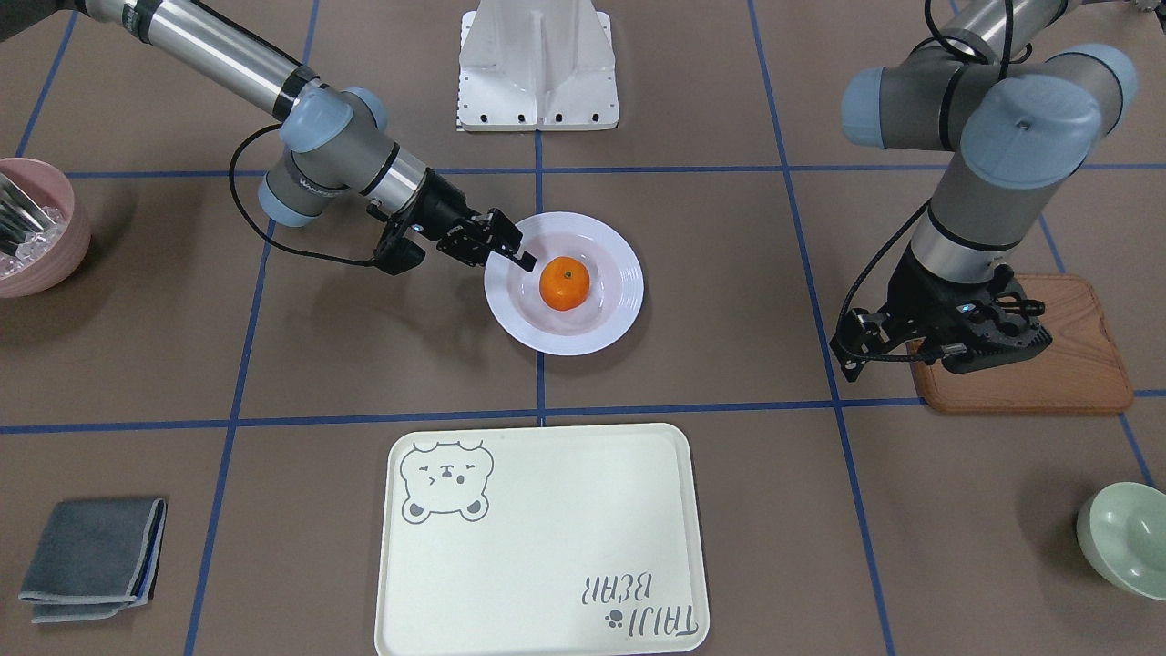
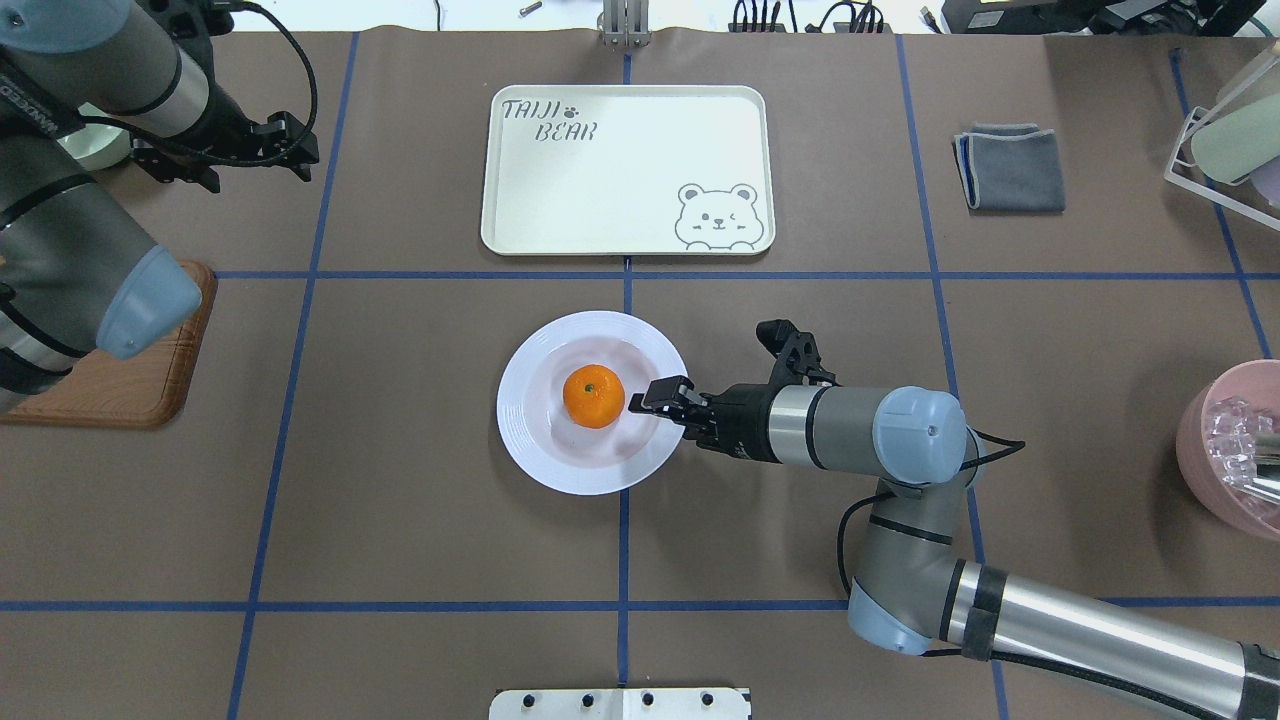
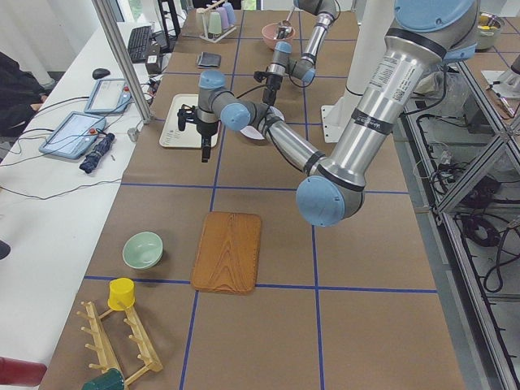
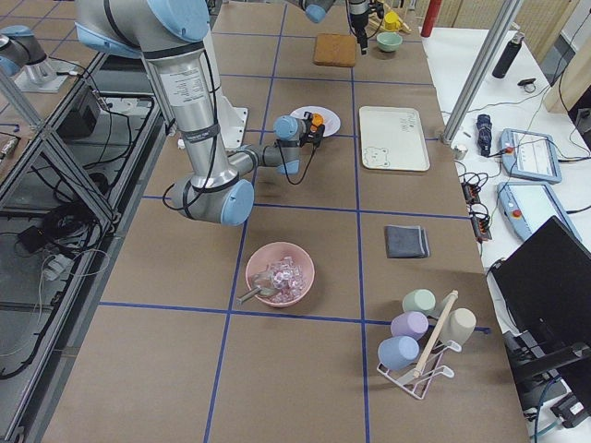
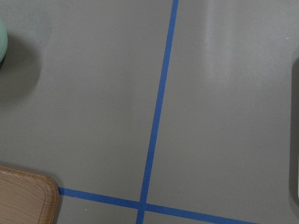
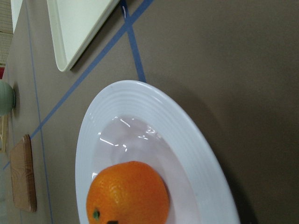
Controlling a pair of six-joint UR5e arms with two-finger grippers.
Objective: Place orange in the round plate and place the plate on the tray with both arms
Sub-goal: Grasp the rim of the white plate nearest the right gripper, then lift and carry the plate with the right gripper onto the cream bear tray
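Observation:
The orange [image 1: 565,283] [image 2: 593,396] [image 6: 128,193] lies in the well of the round plate [image 1: 619,310] [image 2: 520,430] [image 6: 187,140], which rests flat on the table at its middle. My right gripper [image 1: 517,255] [image 2: 655,396] reaches in low over the plate's rim, its tips just short of the orange. Its fingers look stacked one above the other, and I cannot tell whether they clamp the rim. The tray [image 1: 547,583] [image 2: 620,180] lies bare beyond the plate. My left gripper [image 1: 852,344] [image 2: 300,148] hangs open over bare table beside the wooden board, holding nothing.
A brown wooden board [image 1: 1048,383] [image 2: 130,390] lies under the left arm. A pale green bowl [image 1: 1125,538] stands near it. On the right arm's side are a pink bowl [image 1: 36,228] [image 2: 1225,450] and a folded grey cloth [image 1: 91,556] [image 2: 1010,170].

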